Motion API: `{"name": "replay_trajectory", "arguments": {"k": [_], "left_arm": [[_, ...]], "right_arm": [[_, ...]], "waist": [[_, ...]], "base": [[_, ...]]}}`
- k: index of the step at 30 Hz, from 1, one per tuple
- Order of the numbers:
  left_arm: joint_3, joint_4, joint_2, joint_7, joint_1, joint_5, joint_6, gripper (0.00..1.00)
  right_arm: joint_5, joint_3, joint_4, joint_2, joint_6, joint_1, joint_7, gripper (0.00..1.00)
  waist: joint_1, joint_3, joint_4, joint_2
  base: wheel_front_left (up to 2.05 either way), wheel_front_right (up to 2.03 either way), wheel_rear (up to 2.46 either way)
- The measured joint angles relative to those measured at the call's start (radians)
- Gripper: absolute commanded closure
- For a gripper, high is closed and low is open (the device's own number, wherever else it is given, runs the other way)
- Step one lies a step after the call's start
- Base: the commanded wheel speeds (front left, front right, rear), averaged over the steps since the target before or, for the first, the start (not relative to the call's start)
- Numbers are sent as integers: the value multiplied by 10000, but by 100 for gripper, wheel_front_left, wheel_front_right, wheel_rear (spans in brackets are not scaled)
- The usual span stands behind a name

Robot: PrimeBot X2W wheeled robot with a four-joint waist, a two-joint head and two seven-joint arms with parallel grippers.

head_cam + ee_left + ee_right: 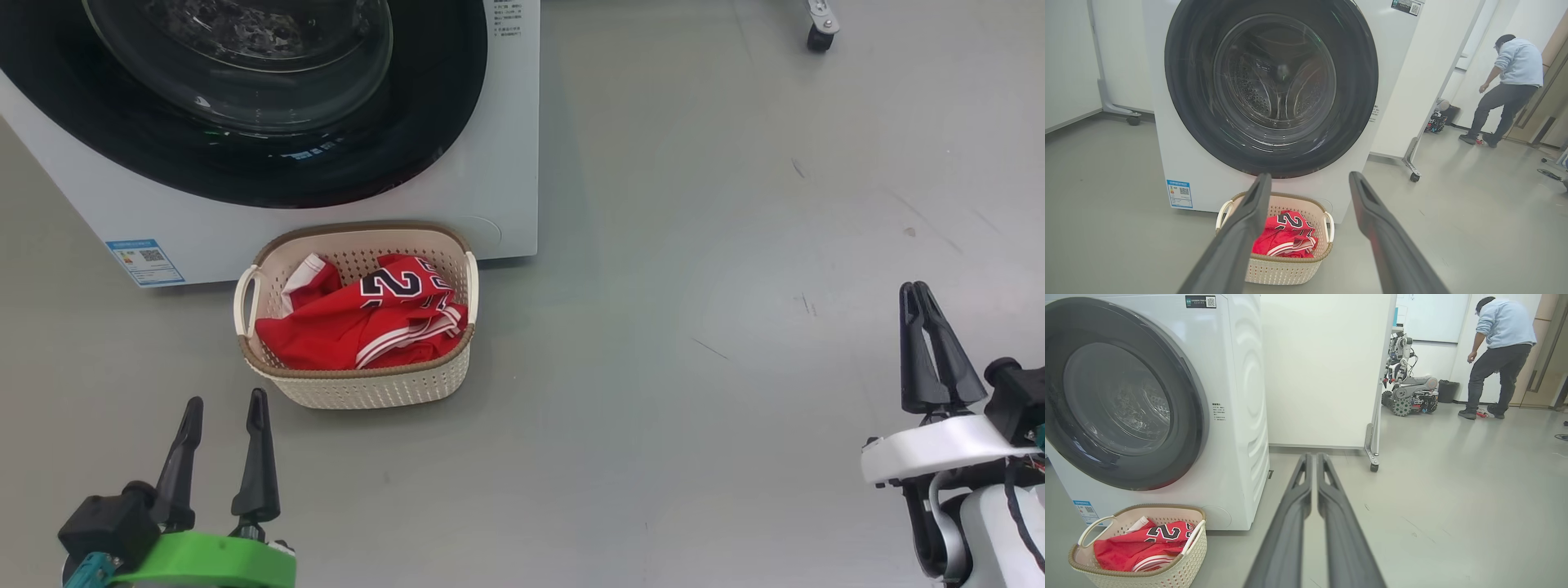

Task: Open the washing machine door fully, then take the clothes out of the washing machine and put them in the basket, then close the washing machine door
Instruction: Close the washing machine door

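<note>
The white washing machine point(506, 122) stands ahead with its black-rimmed glass door point(245, 163) lying flat against the front, closed; the steel drum shows through the glass of the door point(1274, 85). On the floor before it sits the cream basket point(359, 384) holding the red clothes point(367, 318) with navy numbers. My left gripper point(224, 404) hovers open just short of the basket's near left corner, nothing between its fingers. Far to the right, over bare floor, my right gripper point(921, 287) is shut and empty. The basket point(1180, 563) and clothes point(1139, 543) also appear in the right wrist view.
A white partition on castors point(1372, 457) stands right of the machine. Beyond it a person point(1498, 355) bends near a door, beside another wheeled robot point(1408, 392). Another castor point(819, 37) shows at the top of the head view. Grey floor stretches to the right.
</note>
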Motion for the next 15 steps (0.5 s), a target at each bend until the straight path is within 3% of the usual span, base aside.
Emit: {"name": "replay_trajectory", "arguments": {"k": [1, 4, 15], "left_arm": [[6, 15, -2, 0, 31, 0, 0, 0], [-196, 48, -15, 0, 40, 0, 0, 0], [10, 209, -96, 0, 105, -17, -2, 0]], "right_arm": [[-67, -54, -73, 15, -35, 82, 0, 3], [-73, -337, -286, 104, -180, 412, 0, 0], [-215, -514, -752, 337, -184, 943, 0, 0]], "waist": [[0, -9, 12, 0], [0, -23, 84, 0], [0, -54, 149, 0]], "base": [[0, 0, 0], [0, 0, 0], [0, 0, 0]]}}
